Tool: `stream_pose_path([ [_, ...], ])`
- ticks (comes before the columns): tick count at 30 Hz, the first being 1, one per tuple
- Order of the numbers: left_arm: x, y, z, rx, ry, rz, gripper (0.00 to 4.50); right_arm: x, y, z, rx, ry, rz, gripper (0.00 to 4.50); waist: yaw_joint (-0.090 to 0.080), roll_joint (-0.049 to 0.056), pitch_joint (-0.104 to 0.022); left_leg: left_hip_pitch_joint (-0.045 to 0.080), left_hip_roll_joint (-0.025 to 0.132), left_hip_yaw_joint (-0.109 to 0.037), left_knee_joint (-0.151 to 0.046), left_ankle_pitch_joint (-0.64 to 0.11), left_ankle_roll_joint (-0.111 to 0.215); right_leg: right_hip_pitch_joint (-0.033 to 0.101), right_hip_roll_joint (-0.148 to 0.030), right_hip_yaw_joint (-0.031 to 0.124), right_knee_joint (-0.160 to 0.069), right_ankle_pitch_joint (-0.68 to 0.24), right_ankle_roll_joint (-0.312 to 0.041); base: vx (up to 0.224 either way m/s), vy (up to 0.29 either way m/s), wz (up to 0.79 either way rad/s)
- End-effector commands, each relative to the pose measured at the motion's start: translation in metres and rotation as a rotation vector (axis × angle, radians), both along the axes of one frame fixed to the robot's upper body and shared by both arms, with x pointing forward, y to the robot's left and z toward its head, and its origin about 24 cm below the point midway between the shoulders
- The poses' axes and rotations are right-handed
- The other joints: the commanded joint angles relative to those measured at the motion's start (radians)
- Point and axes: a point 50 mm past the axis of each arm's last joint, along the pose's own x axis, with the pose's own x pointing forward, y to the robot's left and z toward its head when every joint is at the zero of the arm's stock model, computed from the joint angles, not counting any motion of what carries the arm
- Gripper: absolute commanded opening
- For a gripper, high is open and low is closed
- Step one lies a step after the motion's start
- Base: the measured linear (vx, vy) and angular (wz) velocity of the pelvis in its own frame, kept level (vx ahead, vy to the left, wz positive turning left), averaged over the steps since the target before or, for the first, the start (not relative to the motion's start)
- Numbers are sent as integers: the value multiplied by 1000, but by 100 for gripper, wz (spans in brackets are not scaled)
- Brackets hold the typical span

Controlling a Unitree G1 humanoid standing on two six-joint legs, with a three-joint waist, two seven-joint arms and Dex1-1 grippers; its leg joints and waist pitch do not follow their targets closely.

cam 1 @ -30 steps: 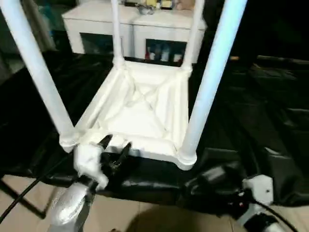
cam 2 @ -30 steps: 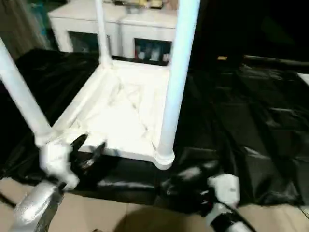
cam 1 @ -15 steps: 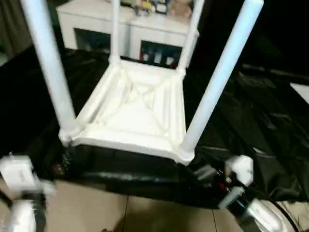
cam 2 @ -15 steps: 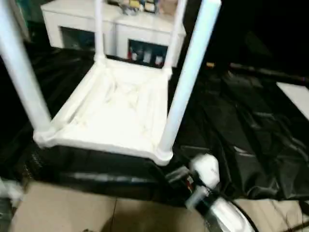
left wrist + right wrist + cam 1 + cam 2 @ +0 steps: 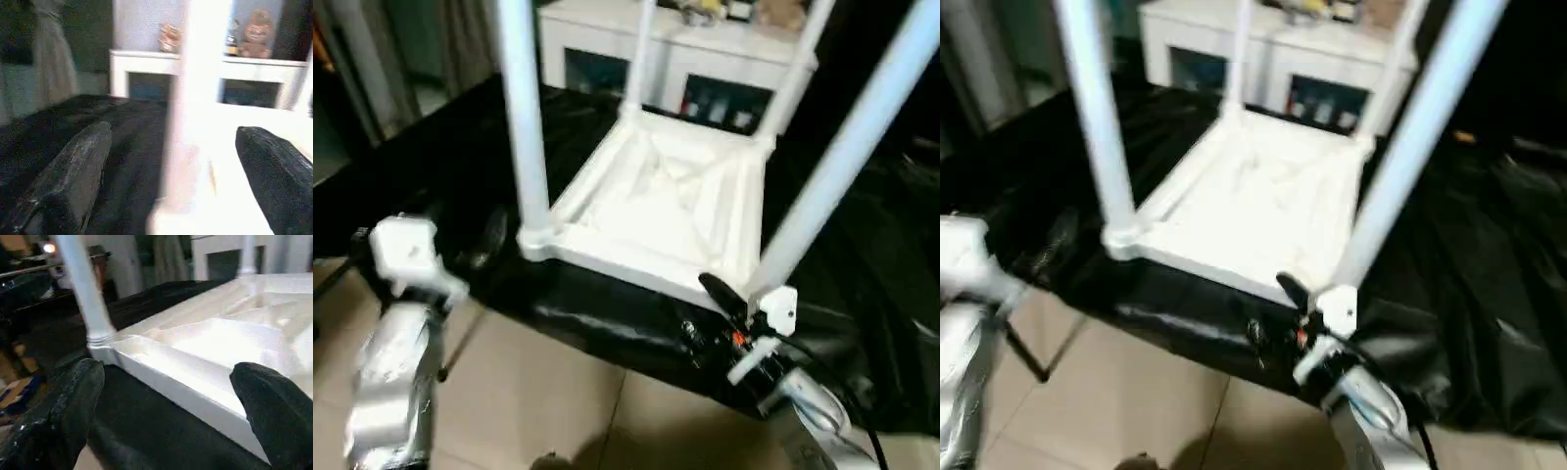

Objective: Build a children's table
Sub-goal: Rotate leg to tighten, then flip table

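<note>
Fingers of both grippers spread wide, holding nothing. Left gripper (image 5: 171, 161) at lower left of head view, facing table's near-left leg (image 5: 524, 117). Right gripper (image 5: 166, 401) at lower right, just beside table's near edge. Table (image 5: 675, 206) upside down at frame centre on black-covered surface (image 5: 440, 166), four legs pointing up. White cabinet (image 5: 705, 59) behind, upper centre.

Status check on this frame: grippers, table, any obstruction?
Left gripper open, right gripper open, both empty. Table upside down on black sheet, four legs up. Nothing in the way.
</note>
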Motion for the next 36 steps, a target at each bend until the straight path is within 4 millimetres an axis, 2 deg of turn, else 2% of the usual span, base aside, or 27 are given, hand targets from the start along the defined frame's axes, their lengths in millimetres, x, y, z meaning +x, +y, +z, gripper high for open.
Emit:
stream_pose_path([
  [1, 5, -6, -4, -26, 31, -30, 446, 5, -5, 2, -11, -18, -24, 450, -10, 26, -50, 1, 23, -16, -101, -225, -47, 3, -54, 18, -76, 75, -115, 0, 0, 0],
  [2, 9, -10, -4, -41, 42, -68, 446, 8, -5, 0, -21, -20, -31, 450, -15, 22, -55, 0, 21, -15, -95, -190, -44, 7, -53, 17, -73, 124, -115, 0, 0, 0],
  [3, 15, -13, -6, -35, 68, -100, 446, 13, -5, 0, -33, -25, -39, 450, -19, 18, -66, -5, 12, -8, -79, -64, -36, 9, -46, 15, -60, 286, -108, 0, 0, 0],
  [4, 15, -13, -6, -35, 68, -100, 446, 13, -5, 0, -33, -25, -39, 450, -19, 18, -66, -5, 12, -8, -79, -64, -36, 9, -46, 15, -60, 286, -108, 0, 0, 0],
  [5, 22, -13, -10, -26, 99, -88, 446, 17, -5, 0, -37, -30, -46, 450, -24, 21, -62, -5, 10, -5, -77, -58, -35, 4, -41, 12, -60, 323, -109, 0, 0, 0],
  [6, 24, -12, -12, -27, 112, -80, 446, 19, -5, 0, -39, -32, -49, 450, -23, 23, -63, 0, 11, -4, -76, -71, -36, 2, -42, 12, -61, 317, -111, 0, 0, 0],
  [8, 29, -8, -15, -15, 135, -40, 446, 20, -4, 1, -42, -38, -46, 450, -25, 22, -62, -1, 14, -6, -80, -91, -34, 7, -45, 11, -62, 297, -114, 0, 0, 0],
  [9, 38, -3, -18, -7, 158, 29, 446, 23, -2, 3, -43, -45, -41, 450, -26, 6, -61, 1, 16, -3, -80, -93, -25, 9, -44, 10, -65, 284, -113, 0, 0, 0],
  [10, 44, -2, -19, -8, 165, 65, 446, 25, -2, 4, -42, -50, -32, 450, -26, 3, -61, 4, 16, -2, -80, -94, -17, 8, -44, 10, -67, 261, -109, 0, 0, 0],
  [11, 48, -4, -18, -21, 165, 69, 446, 26, -2, 5, -44, -53, -28, 450, -24, 4, -61, 1, 19, -5, -84, -90, -16, 12, -50, 9, -67, 239, -111, 0, 0, 0],
  [14, 59, -11, -12, -70, 154, 76, 446, 32, 0, 4, -65, -51, -12, 450, -27, 9, -62, 3, 23, -5, -85, -87, -26, 8, -51, 7, -64, 237, -137, 0, 0, 0],
  [19, 69, -20, -7, -124, 131, 63, 446, 33, 3, 4, -68, -50, 15, 450, -23, 2, -64, -1, 21, -3, -81, -56, -15, 15, -53, 7, -61, 296, -144, 0, 0, 0],
  [20, 73, -25, -5, -142, 129, 54, 446, 33, 5, 3, -76, -44, 42, 450, -24, 14, -63, 0, 20, -4, -81, -70, -20, 11, -51, 6, -66, 290, -141, 0, 0, 0],
  [21, 75, -26, -6, -150, 132, 60, 446, 33, 6, 2, -79, -41, 51, 450, -23, 11, -64, 1, 21, -4, -82, -76, -22, 14, -53, 6, -64, 289, -143, 0, 0, 0],
  [22, 77, -27, -7, -164, 144, 66, 446, 33, 7, 2, -78, -40, 58, 450, -21, 19, -65, 0, 22, -7, -82, -82, -26, 14, -55, 6, -62, 289, -146, 0, 0, 0],
  [23, 79, -27, -9, -174, 158, 73, 429, 33, 8, 2, -70, -43, 81, 450, -23, 16, -64, 0, 22, -7, -83, -97, -27, 14, -55, 5, -65, 276, -145, 0, 0, 0],
  [24, 79, -27, -9, -175, 162, 78, 429, 33, 9, 2, -68, -45, 86, 450, -23, 21, -64, 0, 22, -7, -84, -107, -29, 13, -55, 5, -65, 265, -146, 0, 0, 0],
  [25, 79, -27, -9, -180, 165, 78, 411, 33, 9, 2, -65, -46, 90, 450, -24, 18, -63, 0, 24, -8, -86, -122, -31, 14, -57, 6, -67, 249, -148, 0, 0, 0],
  [26, 81, -24, -11, -194, 180, 94, 408, 31, 13, 4, -36, -57, 120, 450, -23, 26, -63, 0, 23, -10, -86, -129, -33, 12, -56, 6, -67, 243, -153, 0, 0, 0],
  [27, 81, -24, -11, -192, 180, 96, 401, 31, 14, 4, -34, -58, 123, 450, -23, 30, -63, 0, 23, -10, -86, -134, -34, 12, -56, 6, -67, 242, -155, 0, 0, 0],
  [28, 82, -23, -12, -193, 188, 99, 389, 31, 14, 5, -29, -60, 127, 450, -24, 27, -64, 0, 23, -11, -86, -132, -32, 14, -56, 6, -67, 247, -157, 0, 0, 0],
  [29, 83, -21, -13, -196, 202, 110, 368, 31, 16, 5, -29, -62, 129, 450, -25, 32, -63, -1, 22, -11, -85, -130, -32, 12, -54, 6, -67, 259, -158, 0, 0, 0],
  [30, 83, -20, -14, -196, 206, 113, 368, 31, 16, 5, -30, -62, 129, 450, -24, 31, -64, 0, 22, -12, -85, -127, -33, 13, -54, 6, -67, 262, -158, 0, 0, 0],
  [33, 84, -20, -17, -183, 238, 124, 342, 32, 17, 4, -26, -61, 139, 450, -21, 40, -66, -1, 23, -15, -85, -125, -41, 13, -55, 3, -64, 279, -164, 0, 0, 0],
  [34, 84, -21, -17, -183, 239, 124, 342, 32, 17, 4, -26, -61, 140, 450, -22, 38, -65, -1, 23, -14, -85, -127, -41, 13, -55, 3, -65, 280, -164, 0, 0, 0],
  [35, 84, -22, -22, -179, 264, 123, 331, 31, 18, 3, -29, -54, 166, 450, -22, 42, -67, -1, 23, -15, -85, -126, -41, 14, -54, 2, -64, 283, -165, 0, 0, 0],
  [36, 84, -22, -23, -176, 272, 124, 323, 31, 18, 3, -31, -49, 176, 450, -22, 39, -67, -2, 22, -14, -84, -123, -39, 15, -54, 2, -65, 287, -165, 0, 0, 0],
])
